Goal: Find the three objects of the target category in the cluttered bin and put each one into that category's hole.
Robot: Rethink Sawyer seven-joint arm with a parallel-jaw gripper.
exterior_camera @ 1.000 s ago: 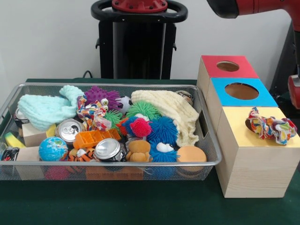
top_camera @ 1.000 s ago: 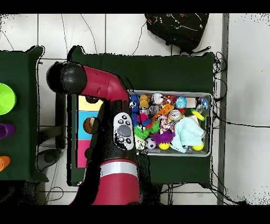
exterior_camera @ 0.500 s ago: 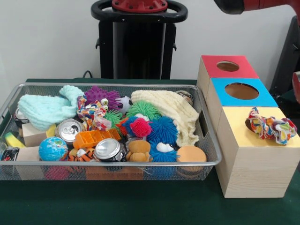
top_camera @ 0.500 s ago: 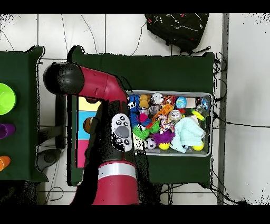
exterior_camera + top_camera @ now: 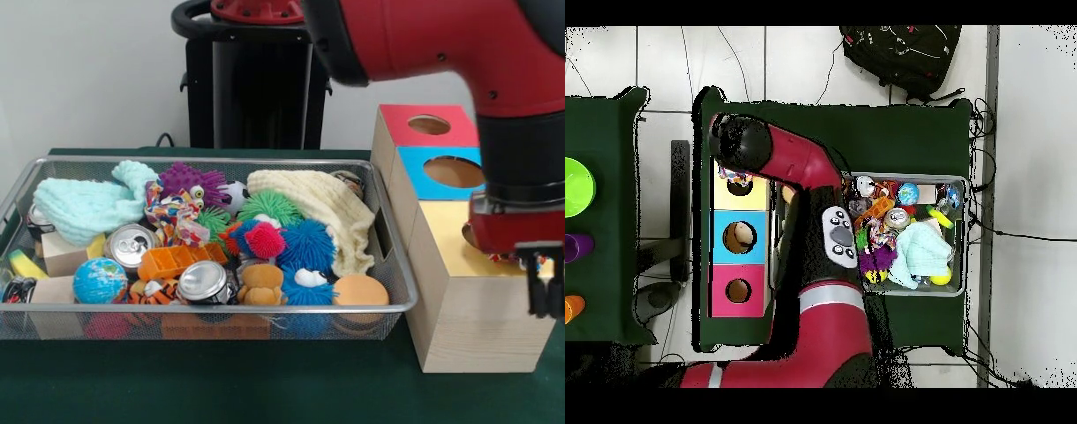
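Note:
The wire mesh bin [image 5: 212, 308] stands at the left, full of toys; it also shows in the overhead view [image 5: 958, 181]. One spotted knotted cloth [image 5: 176, 215] lies in it at the back left, between the purple spiky ball and a can. My arm has come down over the yellow-topped box [image 5: 441, 240], and my gripper [image 5: 546, 287] hangs at the box's right front corner. Only a sliver of the hole [image 5: 466, 234] shows beside the wrist. The knotted cloth that lay by the hole is hidden behind the arm here; the overhead view shows a colourful bit [image 5: 736, 181] there.
The blue-topped box [image 5: 437, 185] and the red-topped box [image 5: 402, 125] stand behind the yellow one. The bin also holds cans [image 5: 204, 282], a globe ball [image 5: 100, 281], spiky balls [image 5: 306, 245], a cream cloth [image 5: 331, 212] and a mint cloth [image 5: 84, 206].
The arm has moved a little across and down over the yellow-topped box, and it now hides the knotted cloth that lay beside the hole. Nothing in the bin has moved.

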